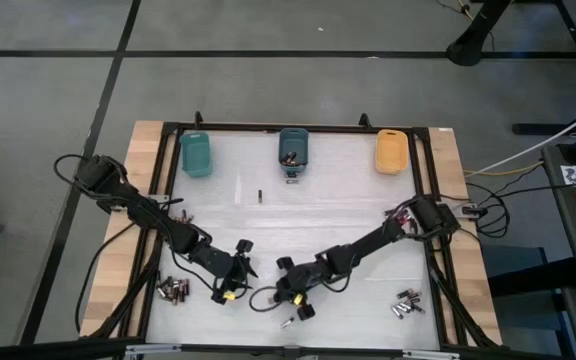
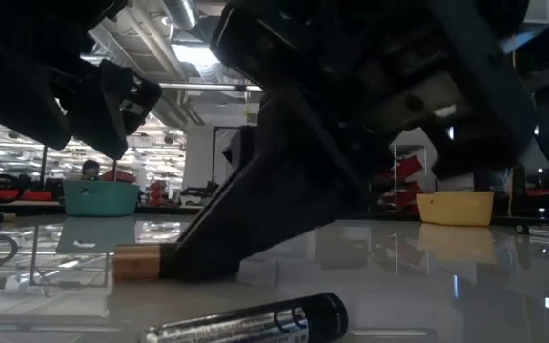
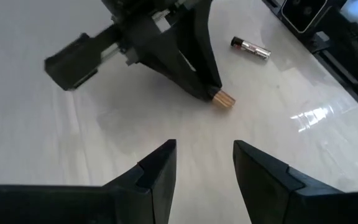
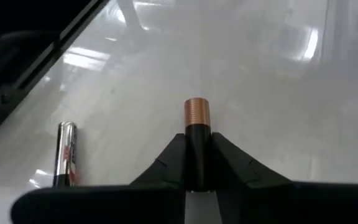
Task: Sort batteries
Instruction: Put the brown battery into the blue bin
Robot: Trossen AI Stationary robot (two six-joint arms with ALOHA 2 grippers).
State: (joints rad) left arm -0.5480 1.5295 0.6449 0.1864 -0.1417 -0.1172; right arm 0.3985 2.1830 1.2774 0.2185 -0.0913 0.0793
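Note:
My right gripper [image 1: 271,295] is low over the table's near middle, shut on a black battery with a coppery end [image 4: 196,113]. The battery also shows in the left wrist view [image 3: 224,99] and the low view [image 2: 136,262]. My left gripper [image 3: 204,155] is open and empty just left of it [image 1: 248,268], its fingers pointing at the held battery. A silvery loose battery [image 4: 66,152] lies on its side on the table near my right gripper [image 1: 288,322]. Heaps of batteries lie at the near left [image 1: 173,290] and near right [image 1: 406,303]. My right gripper pinches the battery's black body [image 4: 196,144] between its two fingers. The battery lies along the fingers, and its coppery end [image 4: 196,113] sticks out past the fingertips. The fingers slant down from the table's right. The battery is about level, just at the table top; whether it touches, I cannot tell.
Three small bins stand along the far edge: teal [image 1: 196,153], blue [image 1: 293,148] with batteries inside, and orange [image 1: 391,152]. A single battery [image 1: 260,194] lies in the middle of the table. A black frame [image 1: 168,200] borders the white table top.

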